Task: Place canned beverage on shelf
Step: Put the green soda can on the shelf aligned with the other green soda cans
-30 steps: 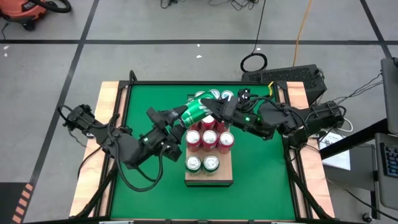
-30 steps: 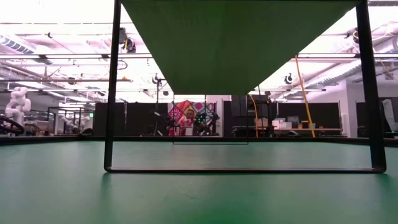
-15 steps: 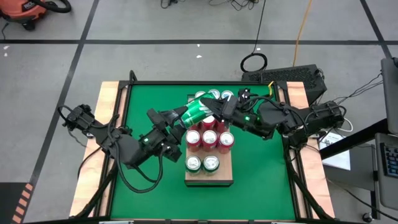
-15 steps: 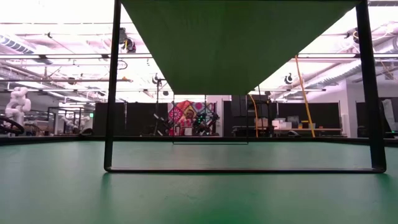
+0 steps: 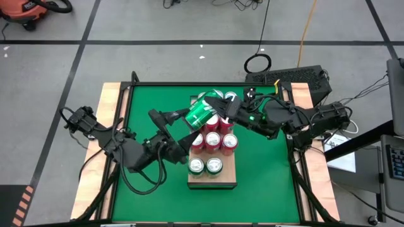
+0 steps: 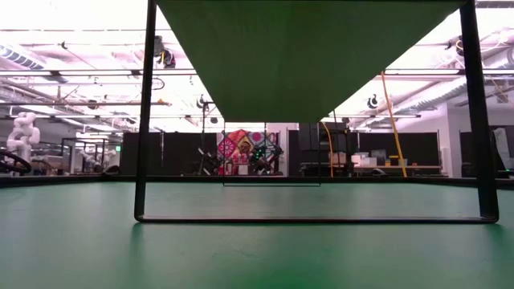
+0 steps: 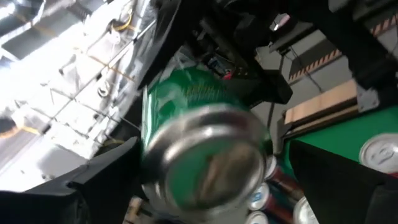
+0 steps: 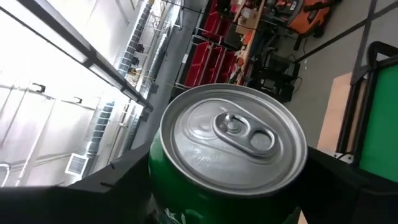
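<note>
Left gripper (image 5: 178, 120) reaches in from 8 o'clock, fingers spread wide on either side of the green can (image 5: 201, 112), apparently not gripping. The can is tilted, metal top visible, held aloft by the right gripper (image 5: 216, 111) clamped on it from 3 o'clock. It hangs above the shelf's (image 5: 225, 180) far edge. Red cans (image 5: 213, 140) fill the shelf's far end; its near end holds two green cans. Green table (image 5: 265, 176), grey floor beyond.

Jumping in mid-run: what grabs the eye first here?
A green can hangs tilted in the air between both grippers, above the far end of the shelf. The right gripper grips its top end; the left gripper, open, flanks its base. Below stand several red cans and two green-topped cans.
</note>
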